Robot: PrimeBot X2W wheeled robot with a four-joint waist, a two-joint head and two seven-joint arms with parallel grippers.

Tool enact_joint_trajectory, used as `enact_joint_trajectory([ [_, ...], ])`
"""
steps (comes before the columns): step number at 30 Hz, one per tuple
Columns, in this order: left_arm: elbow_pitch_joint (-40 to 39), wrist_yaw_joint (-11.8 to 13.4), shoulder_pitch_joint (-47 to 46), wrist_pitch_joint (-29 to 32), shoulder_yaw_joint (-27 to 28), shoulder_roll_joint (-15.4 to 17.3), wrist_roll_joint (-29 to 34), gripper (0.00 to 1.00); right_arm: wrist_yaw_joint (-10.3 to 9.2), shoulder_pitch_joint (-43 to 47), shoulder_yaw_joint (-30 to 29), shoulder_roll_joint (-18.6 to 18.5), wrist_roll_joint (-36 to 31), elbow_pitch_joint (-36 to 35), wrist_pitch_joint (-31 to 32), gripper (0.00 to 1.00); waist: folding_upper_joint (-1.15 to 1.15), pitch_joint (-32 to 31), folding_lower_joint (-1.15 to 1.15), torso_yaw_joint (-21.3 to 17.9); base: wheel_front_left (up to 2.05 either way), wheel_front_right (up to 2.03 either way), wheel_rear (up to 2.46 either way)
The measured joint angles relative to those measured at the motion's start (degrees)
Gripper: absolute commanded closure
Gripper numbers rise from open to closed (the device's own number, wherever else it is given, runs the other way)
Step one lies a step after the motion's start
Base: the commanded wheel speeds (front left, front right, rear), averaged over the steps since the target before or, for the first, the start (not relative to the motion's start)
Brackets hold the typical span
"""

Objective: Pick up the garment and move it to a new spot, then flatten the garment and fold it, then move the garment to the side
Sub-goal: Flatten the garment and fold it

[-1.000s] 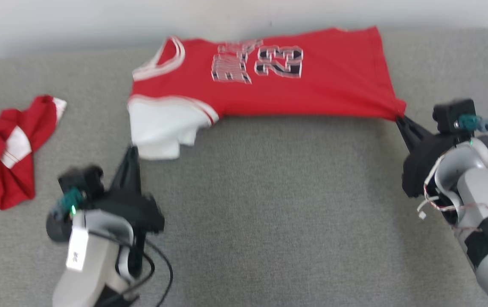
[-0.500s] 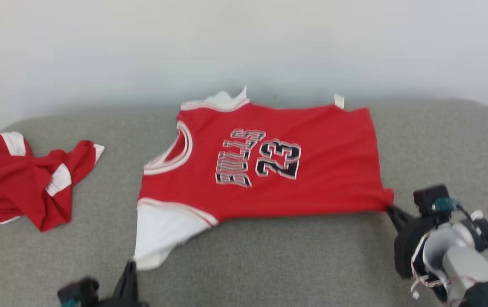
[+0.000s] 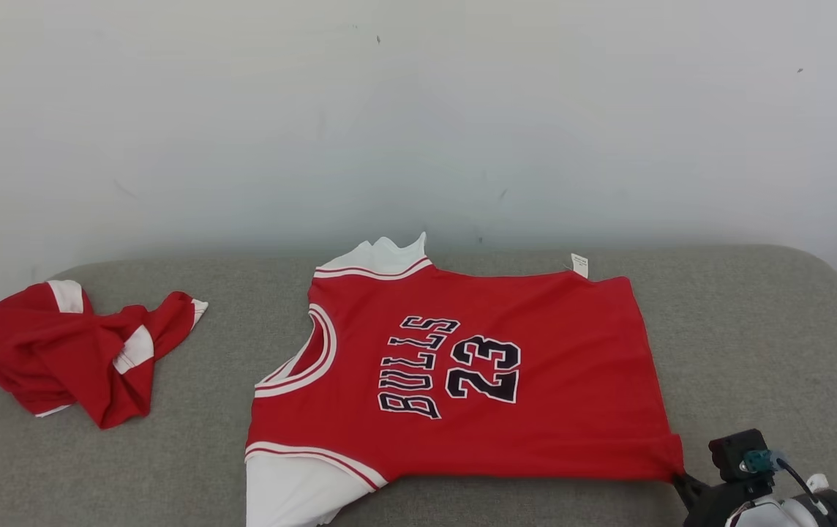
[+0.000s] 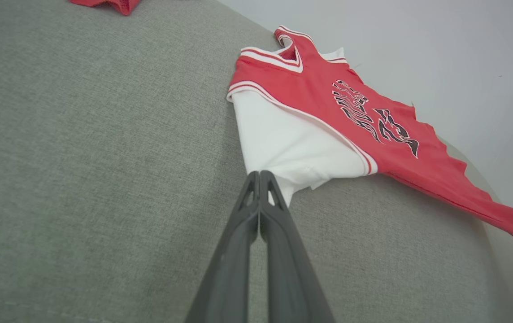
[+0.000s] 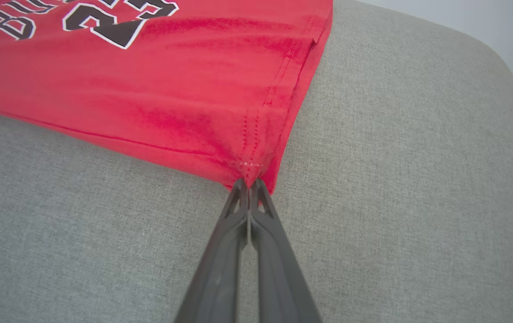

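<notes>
On grey bench, L end effector pinches jersey by white corner; R end effector clenches its red hem corner.

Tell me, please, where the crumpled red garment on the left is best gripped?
Likely the white-tipped flap of the crumpled red garment, pointing toward the jersey. Come from above, on that side: it lies thin on the couch, unlike the bunched mass.
</notes>
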Motion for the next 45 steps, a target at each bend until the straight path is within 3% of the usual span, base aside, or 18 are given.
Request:
enact_joint_trajectory([
  [5,-6.04,0.87,3.08,1.79,-0.45,0.02,-0.07,1.0,-3.02,5.45,-1.49,-0.68,0.98,-5.27,1.04,1.0,0.0,-0.27,0.01,-0.49,0.0,0.0,0.0],
  [15,-13.38,3.07,7.68,5.84,-0.67,1.64,-0.49,1.0,-7.05,11.02,-3.74,-1.53,2.3,-14.16,3.09,1.0,0.01,0.04,0.01,-1.59,0.0,0.0,0.0],
  [20,-14.27,4.34,7.7,8.2,-0.87,2.36,0.26,1.0,-8.53,12.45,-3.99,-1.72,2.54,-16.47,5.06,1.0,0.01,0.45,0.02,-1.82,0.0,0.0,0.0],
  [29,-14.28,5.48,7.9,11.96,-1.86,2.68,1.36,1.0,-9.28,13.33,-3.31,-1.92,2.46,-19.23,9.24,1.0,0.01,1.6,0.02,-1.86,0.0,0.0,0.0],
  [30,-14.28,5.55,7.99,12.32,-1.85,2.63,1.36,1.0,-9.35,13.51,-3.23,-1.92,2.46,-19.27,9.61,0.56,0.01,1.72,0.02,-1.84,0.0,0.0,0.0],
  [31,-14.29,5.56,8.11,12.62,-1.96,2.63,1.38,0.93,-9.49,13.54,-3.13,-1.93,2.46,-19.35,10.12,0.15,0.01,1.83,0.02,-1.81,0.0,0.0,0.0],
  [32,-14.34,5.58,8.35,13.1,-2.05,2.61,1.44,0.47,-9.51,13.53,-3.13,-1.98,2.46,-19.57,10.62,0.0,0.01,1.94,0.02,-1.77,0.0,0.0,0.0],
  [33,-14.37,5.83,8.7,13.1,-2.05,2.58,1.63,0.0,-9.57,13.54,-3.13,-2.08,2.46,-19.73,10.89,0.0,0.01,2.03,0.02,-1.74,0.0,0.0,0.0],
  [45,-17.53,6.47,8.25,12.5,1.38,4.2,4.17,0.0,-11.02,13.79,-6.1,-3.36,2.26,-24.52,10.83,0.0,0.02,2.6,0.02,-1.36,0.0,0.0,0.0],
])
